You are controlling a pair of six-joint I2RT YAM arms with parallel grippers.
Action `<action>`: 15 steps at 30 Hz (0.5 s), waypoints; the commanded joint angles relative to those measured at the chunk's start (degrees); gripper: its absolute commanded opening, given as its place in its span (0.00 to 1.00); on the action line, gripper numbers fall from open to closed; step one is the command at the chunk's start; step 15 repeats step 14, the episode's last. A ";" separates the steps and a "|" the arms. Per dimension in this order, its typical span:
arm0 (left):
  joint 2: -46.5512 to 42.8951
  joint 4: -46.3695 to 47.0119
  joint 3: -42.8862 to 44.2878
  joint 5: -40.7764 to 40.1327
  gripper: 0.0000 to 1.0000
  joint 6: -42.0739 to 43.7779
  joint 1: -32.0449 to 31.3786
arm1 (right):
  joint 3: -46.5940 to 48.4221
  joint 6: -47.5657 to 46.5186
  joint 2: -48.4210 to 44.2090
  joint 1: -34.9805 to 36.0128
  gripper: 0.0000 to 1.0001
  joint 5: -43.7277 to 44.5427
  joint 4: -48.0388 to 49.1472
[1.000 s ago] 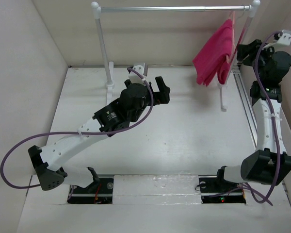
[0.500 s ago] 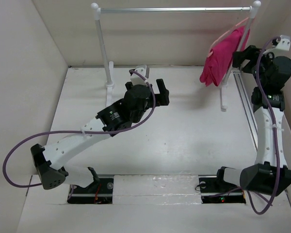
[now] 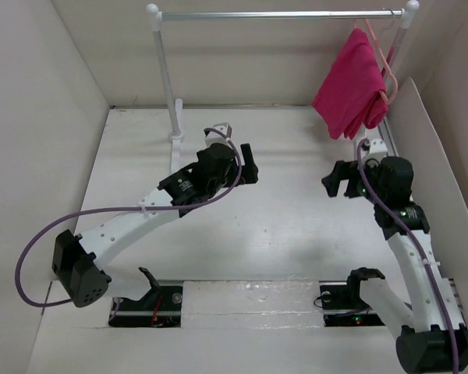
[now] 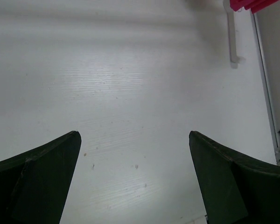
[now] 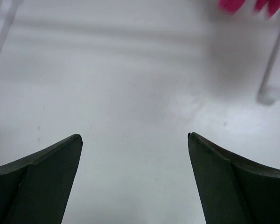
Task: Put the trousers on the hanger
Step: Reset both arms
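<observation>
Presently noting left gripper point(image 4: 133, 135) released: jaws spread wide, nothing between them, only bare white table point(image 4: 130, 84) below. In the top view, finding left gripper point(image 3: 249, 166) hovering over the middle of the table point(image 3: 296, 234), pointing toward the right side, well apart from any cloth.

Logging right gripper point(image 5: 134, 136) likewise released, jaws far apart and holding nothing, above bare table surface. From above, placing right gripper point(image 3: 337, 179) right of centre, pointing left, nearer the hanging cloth than the bases and apart from it.

Further out: recording the trousers point(image 3: 349, 86) draped folded over the hanger point(image 3: 390, 74), magenta cloth hanging in one bunch. Seeing the hanger's hook up at the silver bar of the rack point(image 3: 281, 14), at its right end, just beside the right white post. Hanger frame mostly hidden by cloth; only a thin pale-pink line visible along the right side of the trousers.

Catching a strip of the trousers point(image 4: 252, 4) at the top right corner of the left wrist view, with a rack post point(image 4: 231, 32) just left of it. Catching the trousers point(image 5: 245, 4) again, blurred, at the top right of the right wrist view, rack post point(image 5: 272, 65) below and beside. Both grippers well apart from the trousers and the hanger.
</observation>
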 commanded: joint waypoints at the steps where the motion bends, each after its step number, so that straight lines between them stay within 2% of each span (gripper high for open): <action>1: -6.93 1.17 -5.50 2.28 0.99 -4.62 0.21 | -6.00 -5.11 -6.96 5.90 1.00 0.86 -7.25; 3: -7.91 0.81 -6.58 1.49 0.99 -5.68 0.21 | -7.69 -5.39 -9.42 8.01 1.00 1.39 -9.27; 10: -20.82 0.72 -21.16 0.08 0.99 -13.69 0.21 | -11.30 -3.82 -17.62 12.51 1.00 4.82 -12.45; 15: -21.98 2.48 -20.66 -0.89 0.99 -14.04 0.21 | -7.53 -4.25 -14.56 13.04 1.00 5.61 -12.10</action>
